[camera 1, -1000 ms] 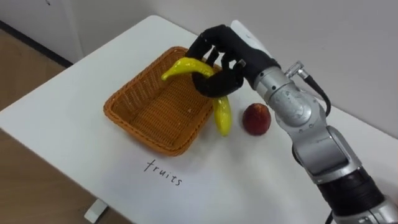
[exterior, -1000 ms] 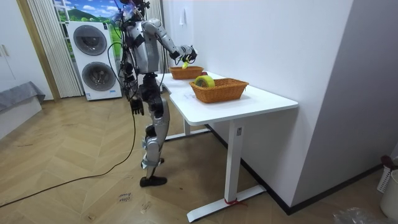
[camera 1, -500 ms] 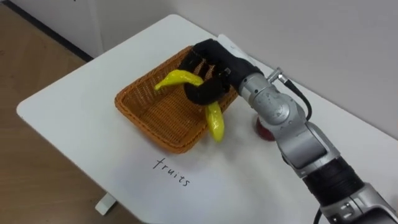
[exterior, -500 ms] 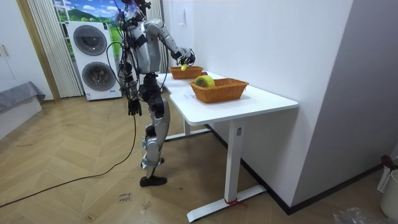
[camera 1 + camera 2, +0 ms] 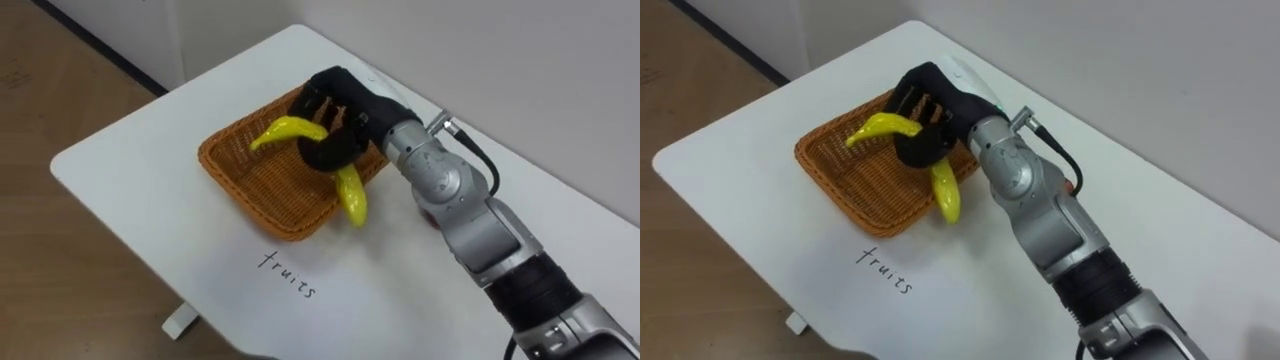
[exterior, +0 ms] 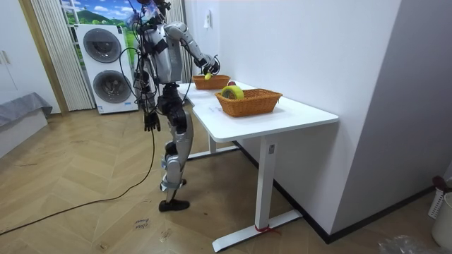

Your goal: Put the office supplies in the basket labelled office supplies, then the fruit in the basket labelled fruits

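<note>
Banana [image 5: 283,130], yellow and curved, gripped in black right hand [image 5: 350,100] over woven wicker basket [image 5: 255,175] on white bench [image 5: 140,160], tail hanging outside near-right rim. Move further left over basket middle, then release low. Left hand [image 6: 150,123] by hip, fully open.

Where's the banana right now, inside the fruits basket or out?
Out: right hand grips banana over the basket, one end hanging past its rim.

- The white table [image 5: 130,190] is lit brightly and evenly from above.
- A soft, faint shadow is cast on it beneath the right hand [image 5: 335,95] and the banana [image 5: 352,195].
- The floor [image 6: 226,194] under the table is left in mild shade.
</note>
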